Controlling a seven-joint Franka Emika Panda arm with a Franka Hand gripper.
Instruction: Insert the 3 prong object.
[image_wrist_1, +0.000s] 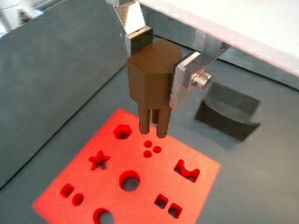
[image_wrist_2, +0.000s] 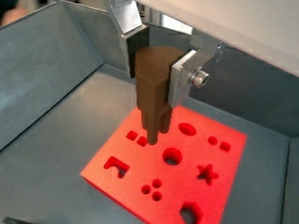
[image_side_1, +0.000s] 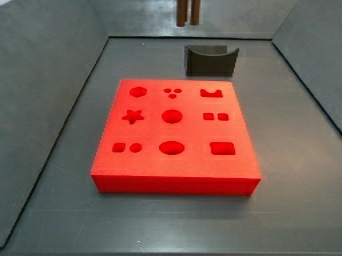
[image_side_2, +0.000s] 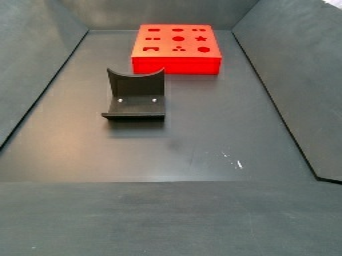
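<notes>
While over red block (image_wrist_1: 128, 179) – tool (image_wrist_1: 163, 83) grips 3 prong object (image_wrist_1: 149, 83) – grey floor (image_side_2: 174, 150)

Even, soft overhead light, faint floor (image_side_2: 174, 150) sheen, slightly soft low-resolution wrist views.

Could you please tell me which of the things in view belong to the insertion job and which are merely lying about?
Belonging to the job:
- the 3 prong object, held between the fingers
- the gripper, above the red block
- the red block with shaped holes

Lying about:
- the dark grey curved-top block, on the floor apart from the red block
</notes>
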